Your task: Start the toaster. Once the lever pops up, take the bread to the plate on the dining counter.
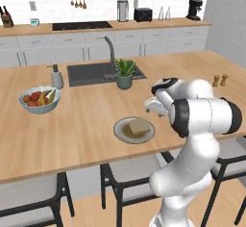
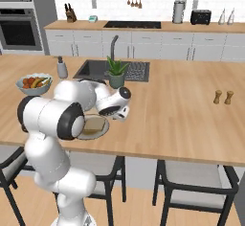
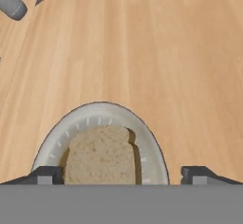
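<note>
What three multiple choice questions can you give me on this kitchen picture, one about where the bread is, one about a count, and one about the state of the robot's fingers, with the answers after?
1. Where is the bread?
A. In the toaster
B. On the plate on the dining counter
C. In the fruit bowl

2. How many small shakers stand together on the dining counter?
A. Two
B. Four
C. Six

3. How are the fingers of the gripper set?
A. Shut on the bread
B. Shut on the plate rim
C. Open, holding nothing

Answers:
1 B: the slice lies flat on the round grey plate, seen in both base views and the hand view.
2 A: a pair stands side by side toward the counter's far right.
3 C: in the hand view the two tips stand wide apart on either side of the plate, touching nothing.
</note>
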